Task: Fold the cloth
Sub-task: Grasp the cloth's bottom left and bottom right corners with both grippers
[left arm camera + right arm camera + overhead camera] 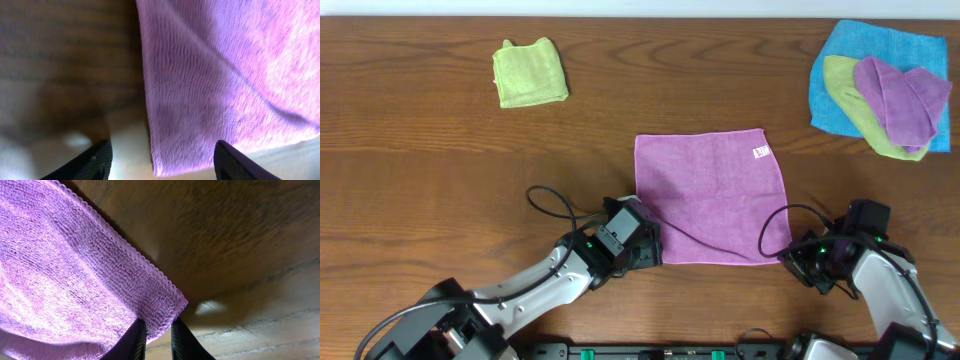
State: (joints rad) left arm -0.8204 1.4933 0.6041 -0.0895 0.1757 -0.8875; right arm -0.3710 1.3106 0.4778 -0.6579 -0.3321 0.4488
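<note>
Folded lime-green cloth (530, 72) far left; far right, blue cloth (842, 55) under green cloth (848, 100) and purple cloth (902, 100).

- Left arm (535, 285): silver-grey links, black joints.
- Right arm (880, 287): same colours.
- Black cable (530, 196) loops at each wrist.
- Green lights (588, 243) near wrists.
- Black fingers (95, 161).

The brown wooden table (420, 150) carried a flat lilac-purple microfibre cloth (710, 200), a crumpled lime-green cloth (530, 72) and a bright blue cloth (885, 40).
</note>
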